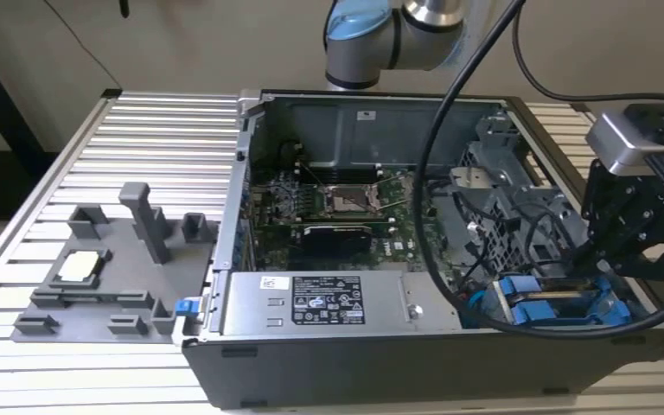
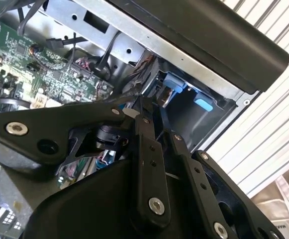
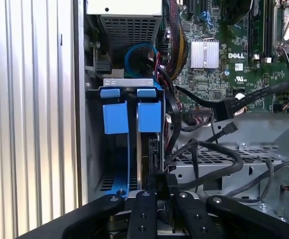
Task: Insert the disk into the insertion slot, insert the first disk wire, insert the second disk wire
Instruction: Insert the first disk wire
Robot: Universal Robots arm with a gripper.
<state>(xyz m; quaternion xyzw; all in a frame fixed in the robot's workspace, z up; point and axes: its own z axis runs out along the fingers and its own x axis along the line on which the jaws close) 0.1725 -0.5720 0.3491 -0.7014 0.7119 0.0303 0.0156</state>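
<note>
Your gripper hangs low over the corner of the open computer case at the exterior view's right. In the first wrist view its fingers are drawn narrow, with a narrow gap between the tips. They most likely pinch something. Just ahead of the tips, the disk sits edge-on inside the insertion slot. Its blue tab faces you and its dark body runs back toward the gripper. A second blue carrier stands right beside it in the same bay. Black cables loop across the perforated grey cage next to the slot. One thin cable ends in a small loose plug that lies clear of the disk. A blue cable curls between the bay and the power-supply box. The green circuit board fills the middle of the case. The case rests on a ribbed metal table, with a grey fixture tray right beside it at the exterior view's left.
</note>
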